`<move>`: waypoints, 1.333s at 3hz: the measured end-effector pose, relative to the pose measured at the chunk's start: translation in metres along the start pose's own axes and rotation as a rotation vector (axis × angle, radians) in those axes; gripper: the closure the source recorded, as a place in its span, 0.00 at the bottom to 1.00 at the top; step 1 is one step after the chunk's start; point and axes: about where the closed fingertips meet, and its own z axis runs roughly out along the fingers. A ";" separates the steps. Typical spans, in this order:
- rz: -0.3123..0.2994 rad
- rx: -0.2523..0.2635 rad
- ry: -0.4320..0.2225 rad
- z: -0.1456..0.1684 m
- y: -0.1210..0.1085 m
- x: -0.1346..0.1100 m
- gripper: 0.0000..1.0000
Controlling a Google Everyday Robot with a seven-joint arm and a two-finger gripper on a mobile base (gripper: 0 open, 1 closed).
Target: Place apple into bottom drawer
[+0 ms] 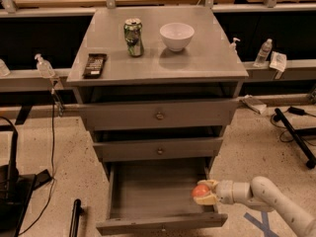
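While the red-orange apple hangs just inside the right wall of the open bottom drawer, the claw of a 1-armed mobile robot grips it, its pale fingers showing above and below the fruit. The apple sits at the claw's very tip, on the side facing the drawer's middle. The wrist and the white arm stretch away to the right over the speckled floor. That sideways reach looks deliberate: coming in over the low side wall keeps the arm clear of the 2 upper drawers, which sit above the opening. Whether the apple already rests on the drawer's bare bottom or hovers a little above it cannot be told from this angle. Judged from its place, the carrying is nearly done and the letting-go is what remains. The firm grip probably serves to stop the round fruit dropping and rolling. The drawer itself stands pulled well out, seemingly to give room from above. Up on the cabinet's surface, well apart from the action, a white bowl, a drinks can and a dark remote stand untouched.
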 end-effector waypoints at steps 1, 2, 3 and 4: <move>0.017 -0.015 0.011 0.012 0.001 0.019 1.00; 0.017 -0.015 0.011 0.012 0.001 0.019 1.00; -0.030 -0.021 0.027 0.042 -0.005 0.011 1.00; -0.056 0.012 0.020 0.070 -0.018 0.007 1.00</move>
